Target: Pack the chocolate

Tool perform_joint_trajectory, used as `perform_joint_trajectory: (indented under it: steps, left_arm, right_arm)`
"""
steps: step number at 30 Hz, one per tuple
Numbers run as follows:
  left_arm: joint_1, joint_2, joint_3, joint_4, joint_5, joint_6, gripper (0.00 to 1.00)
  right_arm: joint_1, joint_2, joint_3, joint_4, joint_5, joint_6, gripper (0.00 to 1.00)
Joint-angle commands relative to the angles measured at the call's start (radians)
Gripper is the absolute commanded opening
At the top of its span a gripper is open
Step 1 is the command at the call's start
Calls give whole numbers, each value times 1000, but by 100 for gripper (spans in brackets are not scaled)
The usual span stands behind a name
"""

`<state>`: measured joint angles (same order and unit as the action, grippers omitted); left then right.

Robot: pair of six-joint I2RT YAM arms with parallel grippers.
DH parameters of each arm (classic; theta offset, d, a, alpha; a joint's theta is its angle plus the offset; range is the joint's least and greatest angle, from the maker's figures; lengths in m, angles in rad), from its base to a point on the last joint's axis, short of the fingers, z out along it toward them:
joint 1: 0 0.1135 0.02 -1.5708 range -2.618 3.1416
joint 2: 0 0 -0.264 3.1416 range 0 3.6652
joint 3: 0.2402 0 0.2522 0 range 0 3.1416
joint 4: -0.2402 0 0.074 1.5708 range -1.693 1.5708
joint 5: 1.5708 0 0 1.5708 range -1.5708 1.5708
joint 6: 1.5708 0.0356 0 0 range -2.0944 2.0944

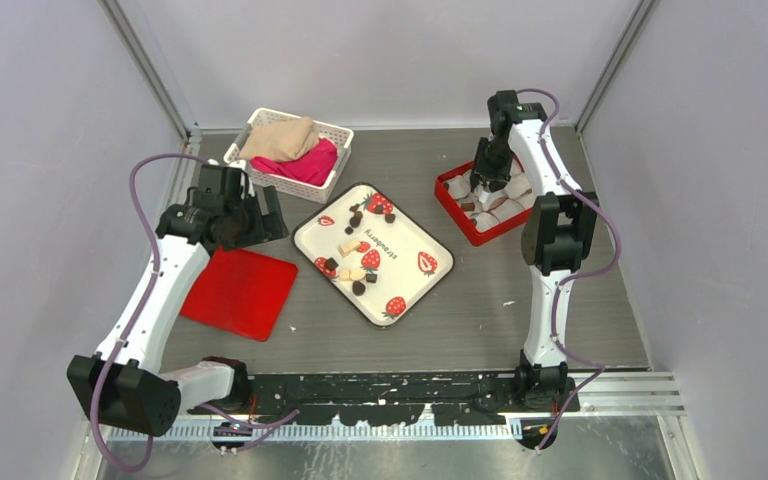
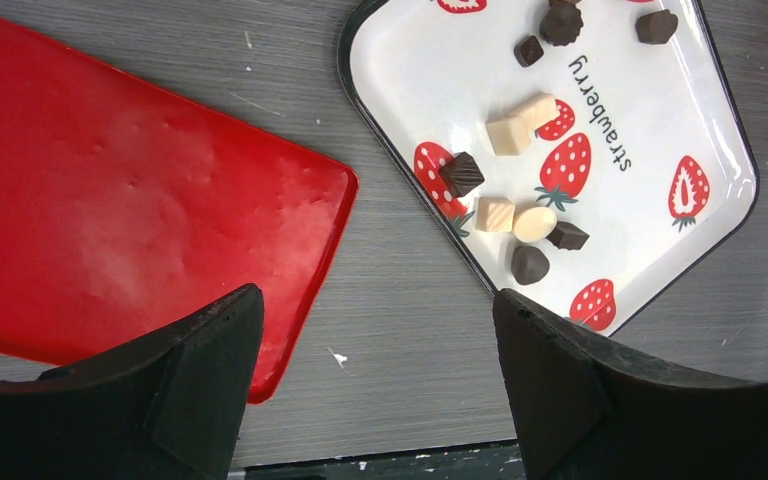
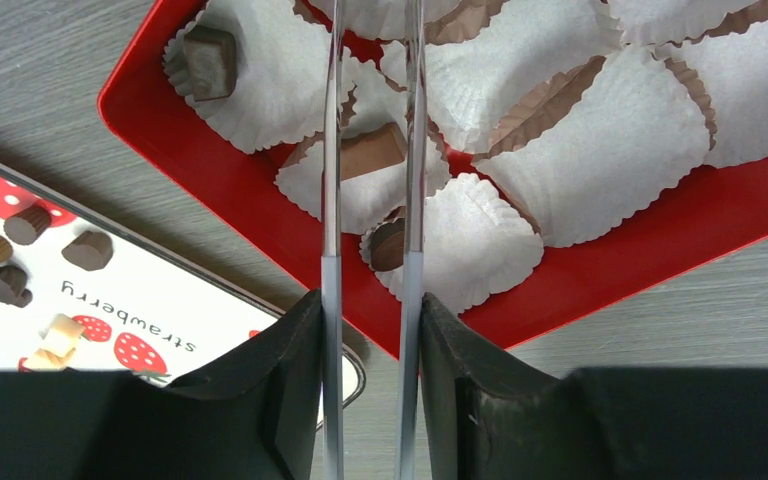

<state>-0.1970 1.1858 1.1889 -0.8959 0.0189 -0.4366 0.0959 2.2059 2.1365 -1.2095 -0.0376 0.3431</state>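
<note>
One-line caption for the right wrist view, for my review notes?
Right hand holds tongs over the red box of paper cups; three chocolates visible there.

A grey, grained surface (image 1: 480, 300) is seen, on which four things are laid well apart. A white basket (image 1: 295, 186) is set far left, a flat red lid (image 1: 240, 292) near left, a strawberry-printed tray (image 1: 405, 250) in the middle and a red box (image 1: 455, 215) far right.

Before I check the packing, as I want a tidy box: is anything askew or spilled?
The paper cups in the red box overlap and tilt instead of sitting in neat rows, and one chocolate sits at a cup's edge, off centre. A few white specks lie on the table. Nothing looks damaged.
</note>
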Motion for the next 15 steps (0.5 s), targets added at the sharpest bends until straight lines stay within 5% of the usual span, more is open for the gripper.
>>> perform_joint_trajectory:
  steps: [1,8,15]
  left_arm:
    - [-3,-41,22,3,-5,6,85]
    - [-2,-38,18,6,-8,8,85]
    - [-2,-31,30,-2,-11,26,85]
  right_arm:
    - [1,-125,17,23,-20,-5,37]
    - [81,-309,-97,40,-18,-13,15]
    - [330,-446,-293,75,-9,-38,17]
